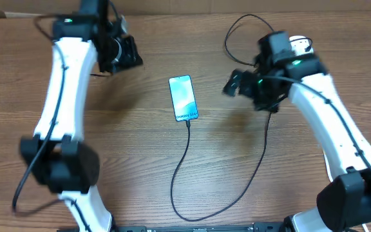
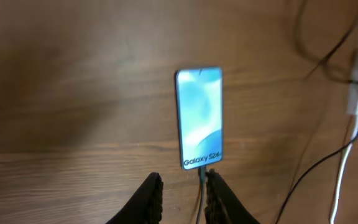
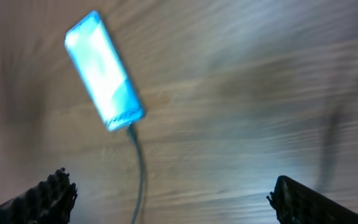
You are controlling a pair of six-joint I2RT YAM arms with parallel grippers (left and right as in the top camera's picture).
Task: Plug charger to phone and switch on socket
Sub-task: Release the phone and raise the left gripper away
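The phone (image 1: 183,98) lies screen-up mid-table with the charger (image 1: 187,167) tip apparently seated in its near end, so the wide-open, empty right gripper (image 3: 173,193) hovers near the socket (image 1: 299,44) by the far right corner, likely for the switch, while the left gripper (image 2: 182,186), narrowly parted, holds nothing.

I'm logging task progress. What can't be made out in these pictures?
Socket: overhead, the right arm covers most of it; left wrist, frame edge cuts it. Switch position unreadable.
Charger plug: overhead, hidden under that arm.
Connector seating in phone: right wrist view is motion-blurred; too small overhead.
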